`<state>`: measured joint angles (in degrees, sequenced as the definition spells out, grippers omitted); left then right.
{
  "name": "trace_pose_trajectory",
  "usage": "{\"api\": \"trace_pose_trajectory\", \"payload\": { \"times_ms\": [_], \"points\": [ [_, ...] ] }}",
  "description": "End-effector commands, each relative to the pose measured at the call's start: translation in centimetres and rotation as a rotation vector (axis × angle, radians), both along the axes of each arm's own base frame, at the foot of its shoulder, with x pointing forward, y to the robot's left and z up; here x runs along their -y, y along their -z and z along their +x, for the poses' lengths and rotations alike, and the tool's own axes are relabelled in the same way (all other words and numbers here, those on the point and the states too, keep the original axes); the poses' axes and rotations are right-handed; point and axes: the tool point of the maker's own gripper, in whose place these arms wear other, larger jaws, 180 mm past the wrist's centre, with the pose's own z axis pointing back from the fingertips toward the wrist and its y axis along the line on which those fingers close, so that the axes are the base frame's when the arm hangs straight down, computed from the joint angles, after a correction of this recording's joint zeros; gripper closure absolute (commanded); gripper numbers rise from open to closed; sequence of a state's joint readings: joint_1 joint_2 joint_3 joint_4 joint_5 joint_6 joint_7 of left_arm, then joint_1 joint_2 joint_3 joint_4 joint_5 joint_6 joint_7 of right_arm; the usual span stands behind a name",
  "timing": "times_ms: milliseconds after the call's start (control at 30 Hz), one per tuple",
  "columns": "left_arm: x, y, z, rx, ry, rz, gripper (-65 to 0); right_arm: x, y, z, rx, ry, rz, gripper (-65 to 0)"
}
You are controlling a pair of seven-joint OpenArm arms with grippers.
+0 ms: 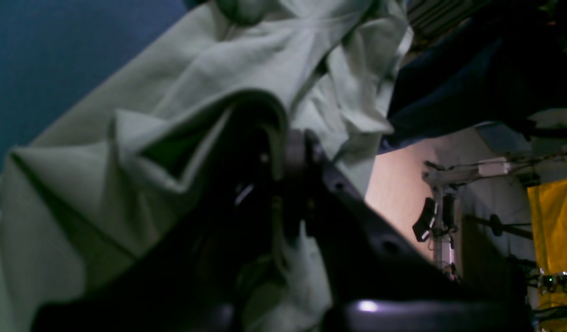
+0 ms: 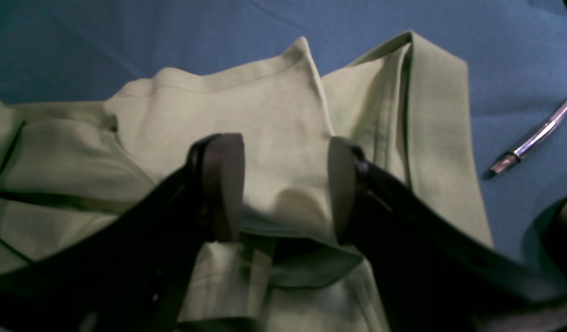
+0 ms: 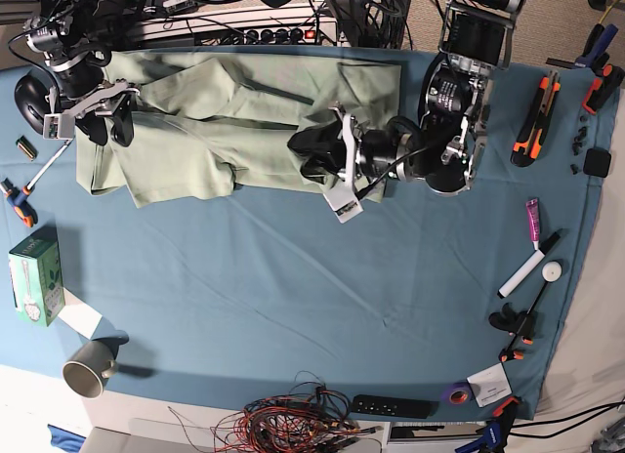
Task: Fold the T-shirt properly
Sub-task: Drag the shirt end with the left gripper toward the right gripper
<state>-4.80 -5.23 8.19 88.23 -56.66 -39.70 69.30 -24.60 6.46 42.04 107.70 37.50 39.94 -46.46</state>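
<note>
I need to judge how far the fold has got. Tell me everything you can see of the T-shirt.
The T-shirt is pale sage-green, soft and creased, lying partly folded along the blue cloth's far edge. The left gripper is shut on a fold of it; the right gripper hangs open over its other end.

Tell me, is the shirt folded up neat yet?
Not yet. The T-shirt lies rumpled and partly doubled over, one sleeve sticking out, on the blue tablecloth.

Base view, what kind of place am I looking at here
Probably a robotics lab bench: a teal tablecloth carries a T-shirt under two arms, with cutters at the side and loose wires along the front edge.
</note>
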Motion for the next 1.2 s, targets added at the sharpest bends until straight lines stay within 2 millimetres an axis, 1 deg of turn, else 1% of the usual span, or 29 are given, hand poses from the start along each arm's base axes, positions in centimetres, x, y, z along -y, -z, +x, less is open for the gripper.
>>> {"api": "trace_pose_trajectory", "payload": {
  "times_ms": [0, 33, 67, 133, 167, 200, 333, 400, 500, 533, 567, 667, 733, 800, 900, 1033, 1100, 1167],
  "points": [
    [0.8, -1.6, 0.6, 0.027, -0.007, -0.061, 0.0, 0.2, -1.4, 0.6, 0.055, -0.005, -0.010, -29.2],
    [1.1, -1.7, 0.4, 0.025, -0.003, -0.067, 0.0, 0.2, -1.4, 0.6, 0.054, -0.005, -0.010, -29.2],
    [1.4, -1.7, 0.3, 0.024, 0.003, -0.070, -1.5, 0.2, -1.4, 0.6, 0.055, -0.005, -0.010, -29.2],
    [2.1, -1.9, -0.1, 0.021, 0.020, -0.079, -21.4, 0.2, -1.4, 0.6, 0.055, -0.005, -0.010, -29.2],
    [2.5, -1.9, -0.4, 0.022, 0.031, -0.081, -29.1, 0.2, -1.4, 0.6, 0.054, -0.005, -0.010, -29.2],
    [2.9, -1.9, -0.6, 0.025, 0.041, -0.078, -31.6, 0.2, -1.4, 0.6, 0.054, -0.005, -0.010, -29.2],
    [3.9, -1.4, -1.4, 0.045, 0.079, -0.046, -31.5, 0.2, -1.4, 0.6, 0.053, -0.005, -0.012, -29.2],
    [3.9, -1.3, -1.5, 0.046, 0.082, -0.042, -31.3, 0.2, -1.4, 0.5, 0.052, -0.004, -0.013, -29.2],
    [3.4, -1.4, -1.1, 0.059, 0.082, -0.029, -30.6, 0.2, -1.4, 0.5, 0.052, -0.004, -0.013, -29.2],
    [3.0, -1.4, -0.9, 0.070, 0.085, -0.016, -28.3, 0.2, -1.4, 0.6, 0.052, -0.004, -0.013, -29.2],
    [2.7, -1.5, -0.7, 0.082, 0.089, 0.000, -24.3, 0.2, -1.4, 0.6, 0.052, -0.004, -0.013, -29.2],
    [1.1, -2.6, 0.3, 0.116, 0.066, 0.000, -7.5, 0.2, -1.4, 0.5, 0.053, -0.004, -0.013, -29.2],
    [0.0, -3.6, 1.0, 0.125, 0.038, -0.017, -0.3, 0.2, -1.4, 0.5, 0.053, -0.004, -0.013, -29.2],
    [-1.2, -4.2, 1.9, 0.127, -0.009, -0.041, 0.0, 0.2, -1.4, 0.6, 0.053, -0.004, -0.013, -29.2],
    [-3.4, -3.8, 3.0, 0.123, -0.082, -0.024, 0.0, 0.3, -1.4, 0.5, 0.051, -0.004, -0.019, -29.2],
    [-5.9, -1.8, 3.5, 0.135, -0.152, 0.068, 0.0, 0.3, -1.4, 0.6, 0.052, -0.003, -0.019, -29.2],
    [-6.6, -0.6, 3.4, 0.135, -0.174, 0.113, 0.0, 0.3, -1.4, 0.6, 0.052, -0.003, -0.019, -29.2],
    [-6.9, 0.2, 3.1, 0.108, -0.194, 0.138, 0.0, 0.3, -1.4, 0.6, 0.052, -0.003, -0.019, -29.2]
  ]
}}
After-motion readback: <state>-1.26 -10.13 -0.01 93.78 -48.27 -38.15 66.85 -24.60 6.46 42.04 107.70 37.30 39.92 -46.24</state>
